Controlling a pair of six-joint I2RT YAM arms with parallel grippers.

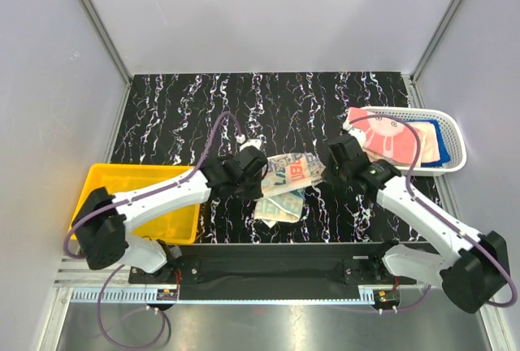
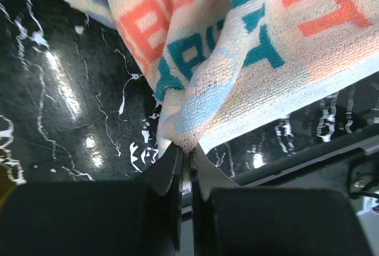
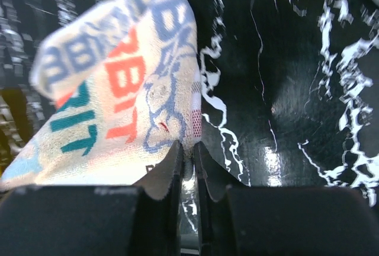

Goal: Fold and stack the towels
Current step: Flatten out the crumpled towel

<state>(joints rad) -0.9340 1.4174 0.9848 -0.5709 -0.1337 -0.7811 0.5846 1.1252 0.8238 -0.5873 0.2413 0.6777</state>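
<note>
The beige towel with teal and orange letters point(image 1: 289, 174) hangs stretched between both grippers above the table's middle, its lower part drooping to the near edge. My left gripper point(image 1: 258, 167) is shut on its left corner, seen in the left wrist view point(image 2: 185, 149) pinching the beige towel point(image 2: 237, 48). My right gripper point(image 1: 329, 169) is shut on its right corner, seen in the right wrist view point(image 3: 188, 149) pinching the towel's edge point(image 3: 118, 96). Other towels, salmon-pink point(image 1: 382, 136), pale pink and blue, lie in the white mesh basket point(image 1: 457, 146).
A yellow plastic bin point(image 1: 180, 223) stands at the near left, under the left arm. The white basket is at the right edge. The black marbled table point(image 1: 187, 115) runs back to the grey walls.
</note>
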